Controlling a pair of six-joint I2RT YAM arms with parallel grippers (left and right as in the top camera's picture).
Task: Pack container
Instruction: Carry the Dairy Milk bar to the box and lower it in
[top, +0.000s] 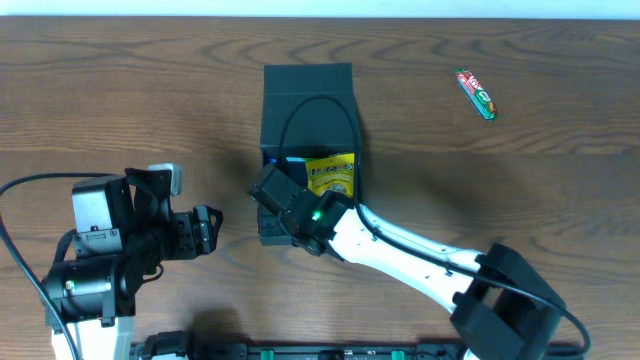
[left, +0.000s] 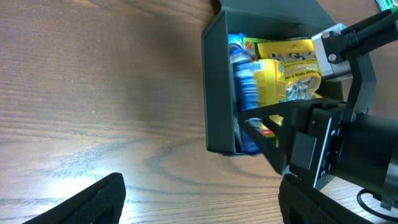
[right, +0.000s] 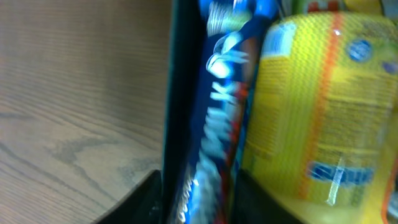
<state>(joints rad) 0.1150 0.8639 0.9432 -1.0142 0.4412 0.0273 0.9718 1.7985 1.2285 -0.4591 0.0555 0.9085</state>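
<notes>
I see my right arm stretched diagonally across the table, its gripper (top: 272, 192) opening over a blue snack packet (right: 214, 124) inside the container (top: 305, 82); the left gripper (top: 207, 231) hovers alongside, fingers spread.

- The left gripper (top: 207, 231) points steeply downward, with its fingers (left: 93, 199) spread wide; the arm is folded up close behind it.
- The right gripper (top: 272, 197) tips downward, its fingers (right: 140, 199) slightly apart; blur hides whether they grip. The arm stretches long behind it.
</notes>
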